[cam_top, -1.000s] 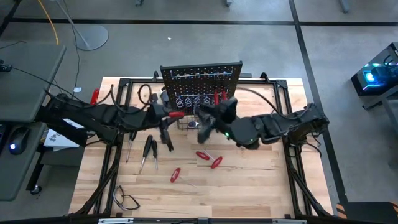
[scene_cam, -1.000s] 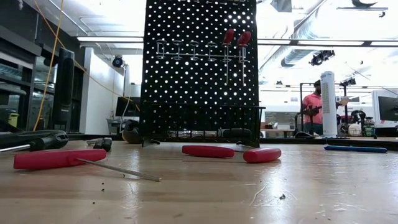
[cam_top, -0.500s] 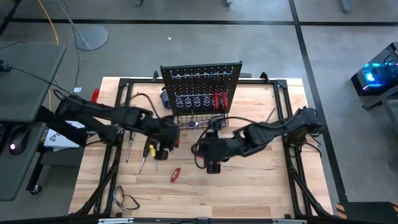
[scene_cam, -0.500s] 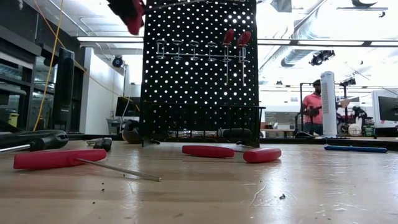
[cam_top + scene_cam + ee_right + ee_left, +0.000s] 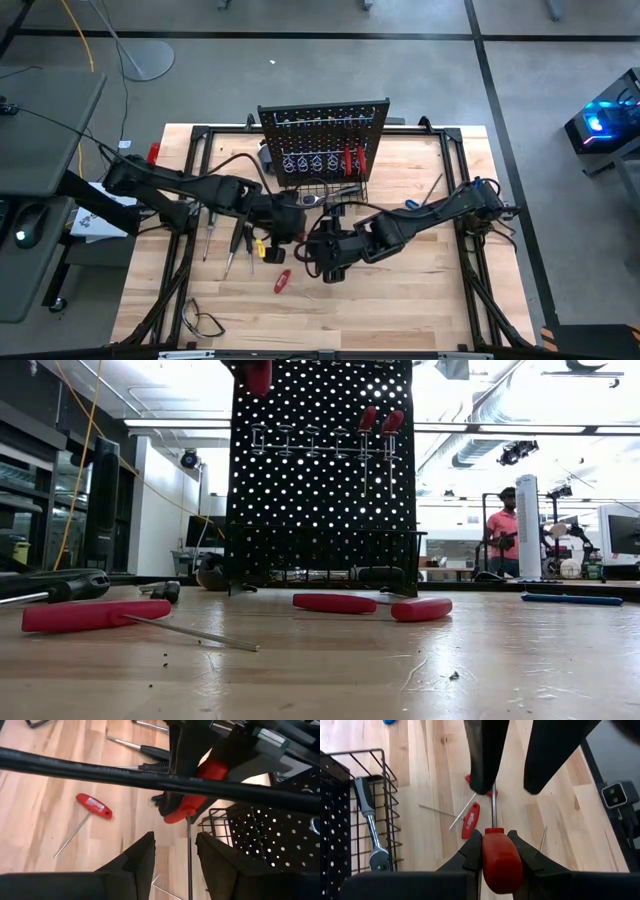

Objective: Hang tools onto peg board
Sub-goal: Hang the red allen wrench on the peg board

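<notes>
My left gripper (image 5: pixel 496 845) is shut on a red-handled screwdriver (image 5: pixel 500 862) above the middle of the table (image 5: pixel 420 290), in front of the black peg board (image 5: pixel 325 125). My right gripper (image 5: pixel 175 855) is open. Its fingers stand on either side of the screwdriver's thin shaft (image 5: pixel 189 850); I cannot tell whether they touch it. Two red-handled screwdrivers (image 5: pixel 380 422) hang from the board's hooks. A silver ratchet (image 5: pixel 370 820) lies in the wire basket (image 5: pixel 385 785). Red T-handled tools (image 5: pixel 470 817) and black-handled screwdrivers (image 5: pixel 238 240) lie on the table. My left gripper pinches the screwdriver's red handle (image 5: pixel 495 837) between its two fingers, which lie along the handle. The handle's shaft end stands just past the fingertips, and the shaft runs on toward my right gripper. The screwdriver is lifted clear of the table.
A red T-handled tool (image 5: pixel 283 281) lies near the table's front. A blue tool (image 5: pixel 570 598) lies at the right in the low view. A black cable loop (image 5: pixel 205 322) lies at the front left. A person (image 5: pixel 503 540) stands far behind the table.
Both grippers have come away from the peg board toward the table's near edge. My left gripper has carried the red-handled screwdriver that way, and my right gripper has brought its open fingers around the shaft.
</notes>
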Controlling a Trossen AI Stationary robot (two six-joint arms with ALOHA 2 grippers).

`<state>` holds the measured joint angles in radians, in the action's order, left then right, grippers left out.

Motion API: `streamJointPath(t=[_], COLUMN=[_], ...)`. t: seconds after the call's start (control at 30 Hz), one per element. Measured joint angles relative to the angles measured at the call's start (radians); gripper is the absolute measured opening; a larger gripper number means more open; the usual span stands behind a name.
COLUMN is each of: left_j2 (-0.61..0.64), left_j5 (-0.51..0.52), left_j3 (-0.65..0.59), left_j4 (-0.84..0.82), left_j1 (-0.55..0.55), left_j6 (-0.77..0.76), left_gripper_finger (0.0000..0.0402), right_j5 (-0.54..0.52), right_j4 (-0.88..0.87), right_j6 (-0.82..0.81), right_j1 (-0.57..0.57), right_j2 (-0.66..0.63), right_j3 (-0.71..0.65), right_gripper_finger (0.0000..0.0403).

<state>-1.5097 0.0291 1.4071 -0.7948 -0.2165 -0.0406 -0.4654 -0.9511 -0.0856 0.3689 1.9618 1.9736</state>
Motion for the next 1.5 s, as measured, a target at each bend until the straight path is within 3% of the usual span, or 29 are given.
streamJointPath(t=[0.3,0.7,0.93,1.23,1.4,1.5], left_j2=[0.000,0.000,0.002,0.102,0.253,0.375], left_j5=[-0.018,-0.019,-0.029,-0.064,-0.044,-0.028], left_j3=[0.000,0.000,0.000,-0.005,-0.093,-0.220], left_j4=[0.047,0.060,0.054,-0.103,-0.047,0.134], left_j1=[-0.003,-0.006,-0.007,-0.005,-0.003,-0.011], left_j6=[-0.009,-0.010,-0.008,-0.058,-0.145,-0.235], left_gripper_finger=[0.0045,0.0045,0.0045,0.0180,0.0200,0.0199], right_j5=[-0.053,-0.010,-0.002,0.016,0.017,-0.041], right_j4=[-0.003,-0.002,0.023,-0.190,-0.227,-0.208], right_j6=[-0.011,-0.080,-0.202,-0.371,-0.460,-0.548], right_j1=[-0.011,-0.016,-0.016,0.011,0.050,0.064], right_j2=[0.005,0.007,0.010,0.011,0.011,0.011], right_j3=[0.000,0.000,0.000,0.018,0.015,0.014], right_gripper_finger=[0.0130,0.0013,0.0002,0.0001,0.0000,0.0000])
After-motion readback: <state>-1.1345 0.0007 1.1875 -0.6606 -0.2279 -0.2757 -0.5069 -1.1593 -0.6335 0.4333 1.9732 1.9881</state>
